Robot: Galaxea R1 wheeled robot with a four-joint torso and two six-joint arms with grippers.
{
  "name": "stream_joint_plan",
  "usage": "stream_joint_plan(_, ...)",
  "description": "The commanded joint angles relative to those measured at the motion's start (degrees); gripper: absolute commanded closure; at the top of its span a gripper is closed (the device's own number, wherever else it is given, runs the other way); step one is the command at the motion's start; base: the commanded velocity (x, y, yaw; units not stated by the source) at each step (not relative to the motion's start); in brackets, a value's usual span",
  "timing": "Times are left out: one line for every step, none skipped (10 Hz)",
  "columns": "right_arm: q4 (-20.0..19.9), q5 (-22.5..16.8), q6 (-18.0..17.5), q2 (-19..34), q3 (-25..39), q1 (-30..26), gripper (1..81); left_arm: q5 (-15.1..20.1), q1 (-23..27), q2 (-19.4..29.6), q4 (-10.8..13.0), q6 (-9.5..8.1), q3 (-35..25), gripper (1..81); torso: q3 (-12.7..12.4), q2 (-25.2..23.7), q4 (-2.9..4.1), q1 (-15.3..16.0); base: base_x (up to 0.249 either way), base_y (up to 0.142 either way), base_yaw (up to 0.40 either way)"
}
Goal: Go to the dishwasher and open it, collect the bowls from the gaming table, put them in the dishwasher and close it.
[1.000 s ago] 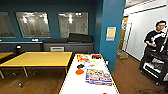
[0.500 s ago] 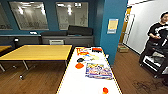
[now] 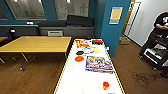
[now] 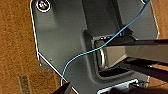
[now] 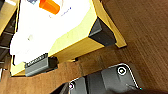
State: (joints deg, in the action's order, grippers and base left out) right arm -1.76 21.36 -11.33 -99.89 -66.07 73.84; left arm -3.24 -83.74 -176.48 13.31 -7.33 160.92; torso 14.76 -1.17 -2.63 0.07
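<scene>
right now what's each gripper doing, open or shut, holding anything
Left gripper: cannot be told; its fingers are not made out.
Right gripper: cannot be told; its fingers are not made out.

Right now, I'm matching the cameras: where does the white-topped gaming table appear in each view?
Head view: the gaming table runs up the middle from the bottom.
Right wrist view: its yellow-edged corner, wooden floor beside it.
Left wrist view: floor beside the robot's plate.
Shared landmark: orange cup on its top.
</scene>
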Motion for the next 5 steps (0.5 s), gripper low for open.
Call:
stream_joint_plan(-5.97, -11.11, -0.28, 12.57, 5.95, -16.63, 1.0, 3.24, 1.25, -0.01, -0.3, 0.21, -0.07, 1.0, -0.04, 0.0, 0.0, 0.0, 0.0, 0.0, 0.0)
stream_joint_plan(-7.38, -15.2, -0.36, 13.11, 6.76, -21.98, 1.0, 3.24, 1.25, -0.01, -0.3, 0.21, -0.07, 1.0, -0.02, 0.0, 0.0, 0.02, 0.0, 0.0, 0.0)
stream_joint_plan(-9.05, -19.95, -0.36, 12.67, 6.76, -26.4, 1.0, 3.24, 1.25, -0.1, -0.3, 0.12, -0.07, 1.0, -0.11, 0.02, 0.0, 0.02, 0.0, 0.0, 0.0)
stream_joint_plan(-10.64, -23.12, -0.36, 12.23, 6.41, -30.37, 1.0, 3.24, 1.25, -0.1, -0.39, 0.03, -0.07, 1.0, -0.11, 0.02, 0.0, 0.02, 0.0, 0.0, 0.0)
stream_joint_plan(-12.38, -25.9, -0.36, 11.71, 5.01, -33.94, 1.0, 3.24, 1.25, -0.1, -0.39, -0.06, -0.07, 1.0, -0.09, 0.02, 0.0, 0.02, 0.0, 0.0, 0.0)
